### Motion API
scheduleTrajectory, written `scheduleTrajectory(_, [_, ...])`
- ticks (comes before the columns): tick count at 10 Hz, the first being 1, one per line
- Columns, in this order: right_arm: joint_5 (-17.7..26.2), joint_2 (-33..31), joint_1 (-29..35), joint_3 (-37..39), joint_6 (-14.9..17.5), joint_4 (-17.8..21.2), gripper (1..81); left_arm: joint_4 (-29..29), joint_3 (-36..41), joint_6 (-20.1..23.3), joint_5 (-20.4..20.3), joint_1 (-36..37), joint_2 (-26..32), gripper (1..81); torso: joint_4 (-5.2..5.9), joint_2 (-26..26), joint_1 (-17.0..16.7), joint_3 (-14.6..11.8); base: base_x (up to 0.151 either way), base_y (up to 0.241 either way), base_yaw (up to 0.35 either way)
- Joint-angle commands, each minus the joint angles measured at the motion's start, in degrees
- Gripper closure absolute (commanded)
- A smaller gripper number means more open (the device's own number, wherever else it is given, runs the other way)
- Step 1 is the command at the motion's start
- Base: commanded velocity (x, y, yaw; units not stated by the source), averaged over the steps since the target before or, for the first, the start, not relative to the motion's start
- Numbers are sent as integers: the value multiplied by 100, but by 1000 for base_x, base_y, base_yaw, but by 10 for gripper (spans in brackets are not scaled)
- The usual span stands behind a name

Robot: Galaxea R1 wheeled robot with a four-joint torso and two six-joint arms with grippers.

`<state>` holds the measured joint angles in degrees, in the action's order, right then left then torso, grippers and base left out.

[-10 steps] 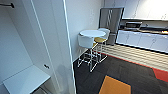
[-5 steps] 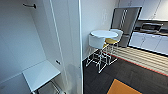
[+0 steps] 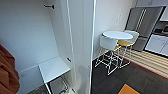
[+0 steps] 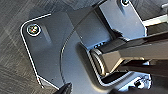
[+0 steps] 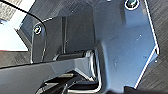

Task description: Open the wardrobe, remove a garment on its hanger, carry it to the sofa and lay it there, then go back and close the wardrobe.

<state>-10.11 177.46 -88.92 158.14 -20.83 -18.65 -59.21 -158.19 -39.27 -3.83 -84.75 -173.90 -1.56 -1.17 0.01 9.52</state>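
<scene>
Gripper state on both arms cannot be told; tall white wardrobe [image 3: 75,37] stands open, rust-orange garment [image 3: 7,72] hanging inside at 8 o'clock.

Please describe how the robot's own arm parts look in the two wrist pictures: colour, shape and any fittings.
In both wrist views the arm hardware is dark blue-grey. A wide flat plate with pale edges and cut-off corners carries round shiny fittings near its corners. A thick jointed bar lies beside the plate. In the right wrist view a thin black cable curves past. The pincers themselves cannot be made out.
</scene>
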Motion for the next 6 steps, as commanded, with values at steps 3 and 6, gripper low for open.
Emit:
scheduleTrajectory(3, [264, 29, 168, -3, 18, 37, 10, -82, -2, 15, 251, 200, -22, 10, 0, 0, 0, 0, 0, 0, 320])
scheduleTrajectory(6, [264, 29, 159, -3, 9, 37, 10, -82, -2, 15, 251, 200, -31, 10, 0, 0, 0, 0, 0, 0, 327])
